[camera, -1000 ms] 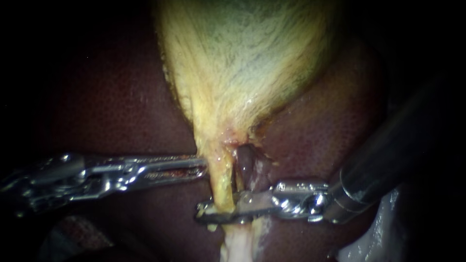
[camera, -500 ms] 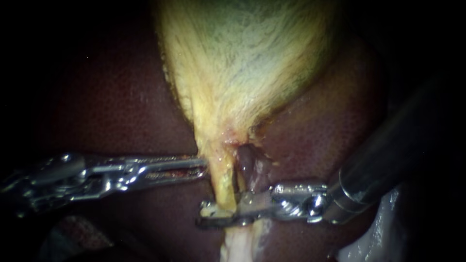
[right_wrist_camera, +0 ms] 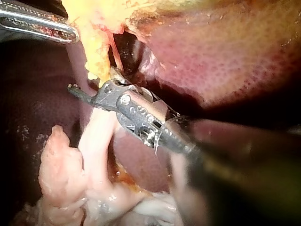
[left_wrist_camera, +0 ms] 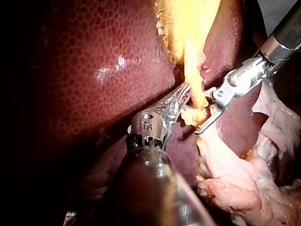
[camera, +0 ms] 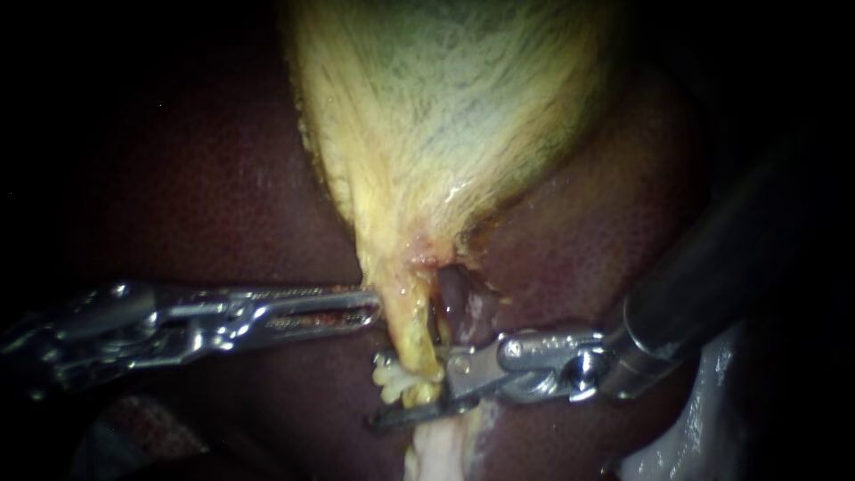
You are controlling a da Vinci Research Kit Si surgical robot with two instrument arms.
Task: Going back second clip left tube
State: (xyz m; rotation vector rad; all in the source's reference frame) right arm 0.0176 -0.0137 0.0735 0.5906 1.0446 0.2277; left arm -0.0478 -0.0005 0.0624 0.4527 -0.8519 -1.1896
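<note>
1. As I look through the endoscope, the gallbladder (camera: 445, 107) hangs pale yellow and green at the top. The dark red liver (camera: 223, 178) lies around it on both sides.
2. From the narrow end of the gallbladder the left tube (camera: 405, 325) runs down as a yellow strand. Just beside it on the right I see a darker reddish tube (camera: 452, 298).
3. My left instrument (camera: 370, 307) comes in almost level from the left. Its jaws lie closed together, and their tip only rests against the left edge of the left tube, a little under the gallbladder.
4. My right instrument (camera: 414, 392) comes in from the right, lower than the left one. Its jaws stand apart with a clear gap and grip nothing. The dark thin jaw lies below the strand, and the bright jaw passes behind it.
5. Between these spread jaws the left tube carries a pale bunched lump (camera: 399, 376). Whether a clip sits in this lump I cannot tell from any view.
6. Below the right jaws a whitish band of tissue (camera: 436, 450) goes on downward.
7. In the left wrist view the two tips are near each other along the yellow strand, the left one nearer to the gallbladder, and they do not touch.
8. In the right wrist view the thin jaw of my right instrument points past the strand.
</note>
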